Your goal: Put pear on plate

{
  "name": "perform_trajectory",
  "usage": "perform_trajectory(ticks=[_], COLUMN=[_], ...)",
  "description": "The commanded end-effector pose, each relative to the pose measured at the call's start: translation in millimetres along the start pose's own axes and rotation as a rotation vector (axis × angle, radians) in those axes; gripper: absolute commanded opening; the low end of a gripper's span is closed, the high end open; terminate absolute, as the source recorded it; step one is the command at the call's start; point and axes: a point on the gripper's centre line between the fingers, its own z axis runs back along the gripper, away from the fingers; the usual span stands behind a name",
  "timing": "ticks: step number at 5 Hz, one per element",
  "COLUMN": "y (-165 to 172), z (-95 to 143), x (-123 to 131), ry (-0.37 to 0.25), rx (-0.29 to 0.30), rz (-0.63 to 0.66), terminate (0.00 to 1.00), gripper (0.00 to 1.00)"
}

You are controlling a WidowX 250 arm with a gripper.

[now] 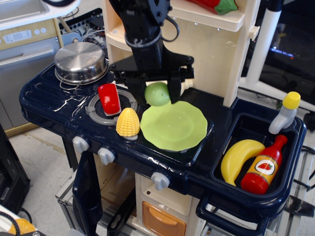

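The pear (157,94) is a small round light-green glossy fruit. My black gripper (158,94) is shut on it and holds it just above the far left rim of the plate (177,125). The plate is large, flat and light green, and lies on the dark blue toy stove top. My arm comes down from the top of the view and hides the white jug behind it.
A yellow corn cob (127,122) stands just left of the plate. A red block (109,98) lies on the burner, a steel pot (80,61) at the back left. The sink (292,162) at right holds a banana (239,156) and a ketchup bottle (265,166), and has a grey tap with a yellow top (285,112).
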Motion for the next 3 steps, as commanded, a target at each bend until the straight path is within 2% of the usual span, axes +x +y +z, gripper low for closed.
perform_trajectory(ticks=[1,2,3], y=[-7.3,-7.3,-7.3], z=[-11.8,-11.8,-11.8], x=[7.4,7.4,7.4], ry=[-0.05,-0.05,-0.05], rx=[-0.091,-0.091,-0.091], rz=[-0.05,-0.05,-0.05], terminate=[0.0,0.0,1.0], gripper=[0.0,1.0,1.0])
